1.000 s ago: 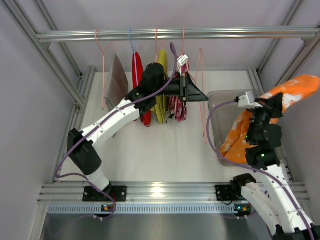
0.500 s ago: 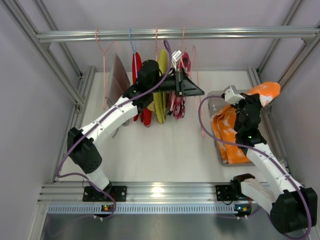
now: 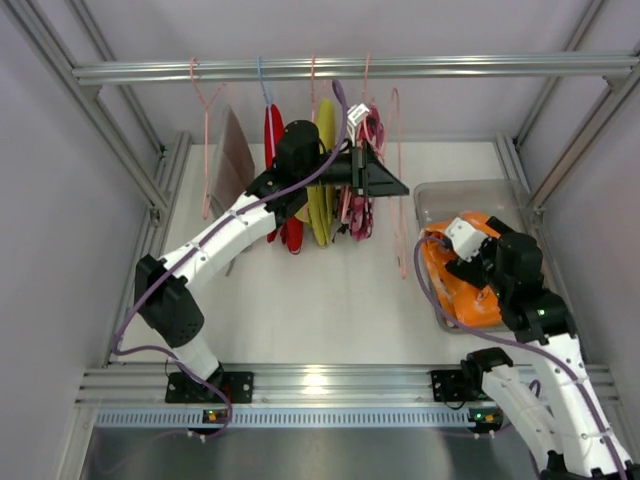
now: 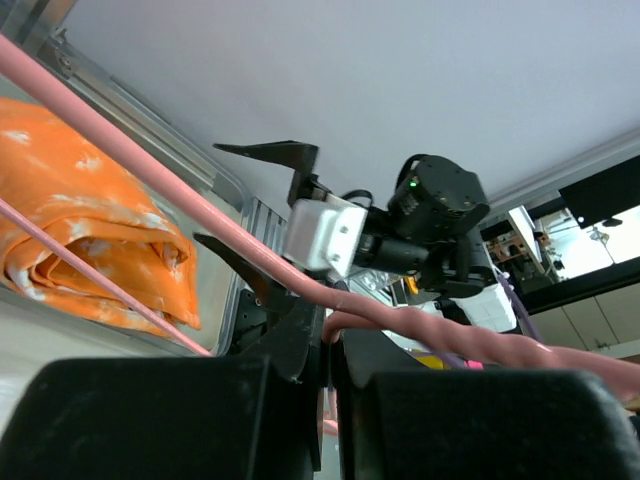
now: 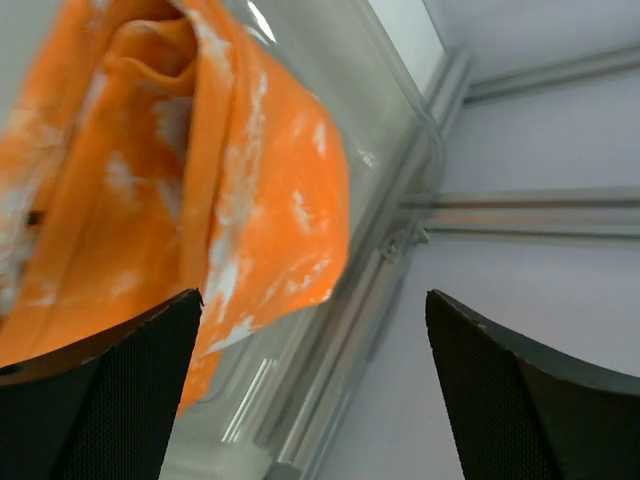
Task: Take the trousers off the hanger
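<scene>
The orange trousers (image 3: pixel 447 282) with white blotches lie crumpled in a clear bin (image 3: pixel 470 188) at the right. They fill the upper left of the right wrist view (image 5: pixel 200 150). My right gripper (image 5: pixel 310 300) is open just above them, nothing between its fingers. My left gripper (image 3: pixel 398 186) reaches to the clothes rail and is shut on a pink wire hanger (image 4: pixel 180 195). That hanger's bare loop (image 3: pixel 400 180) hangs down beside it. Pink patterned trousers (image 3: pixel 357 215) hang just left of the left gripper.
A metal rail (image 3: pixel 350 68) crosses the back with several hangers. On them hang a red garment (image 3: pixel 273 140), a yellow one (image 3: pixel 325 120) and a brown one (image 3: pixel 238 155). Frame posts and grey walls close in both sides.
My right gripper has opened and let go of the orange trousers, which now lie in the bin. The right arm came down and nearer. The left arm shifted slightly left, still holding the hanger.
</scene>
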Controlling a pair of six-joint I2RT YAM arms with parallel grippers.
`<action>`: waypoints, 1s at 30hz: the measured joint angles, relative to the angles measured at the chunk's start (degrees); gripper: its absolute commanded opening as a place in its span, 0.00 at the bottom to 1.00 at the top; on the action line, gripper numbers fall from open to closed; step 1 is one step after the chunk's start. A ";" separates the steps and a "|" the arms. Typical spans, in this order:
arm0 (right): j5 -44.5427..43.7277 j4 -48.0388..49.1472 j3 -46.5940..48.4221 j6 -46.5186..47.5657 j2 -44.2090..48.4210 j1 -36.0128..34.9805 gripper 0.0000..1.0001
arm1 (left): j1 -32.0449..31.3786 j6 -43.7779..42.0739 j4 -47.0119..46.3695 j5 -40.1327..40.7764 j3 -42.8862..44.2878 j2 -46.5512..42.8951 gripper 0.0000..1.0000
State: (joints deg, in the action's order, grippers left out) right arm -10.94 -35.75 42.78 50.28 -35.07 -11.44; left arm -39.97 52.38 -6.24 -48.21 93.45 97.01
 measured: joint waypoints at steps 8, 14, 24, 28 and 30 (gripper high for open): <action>14.12 -11.08 8.63 -12.90 9.44 0.00 0.72 | -1.18 -3.82 2.05 -2.67 -0.04 -0.02 0.00; 25.86 -8.85 15.85 -30.69 12.48 0.00 0.55 | -5.44 -10.82 8.41 -2.95 -0.04 -1.25 0.00; 50.31 4.07 17.16 -62.42 5.84 0.00 0.53 | -8.52 -14.40 13.66 10.80 0.55 -4.83 0.00; 52.87 8.59 15.72 -68.65 3.02 -0.02 0.54 | -10.67 -14.38 15.63 16.22 2.40 -4.68 0.00; 52.92 10.05 15.69 -70.07 1.40 -0.20 0.53 | -11.80 -14.34 16.68 18.12 3.91 -4.44 0.00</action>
State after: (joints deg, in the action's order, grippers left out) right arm 41.98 -25.69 58.48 -19.79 -33.67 -11.64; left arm -51.77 38.04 10.44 -30.09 97.36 92.58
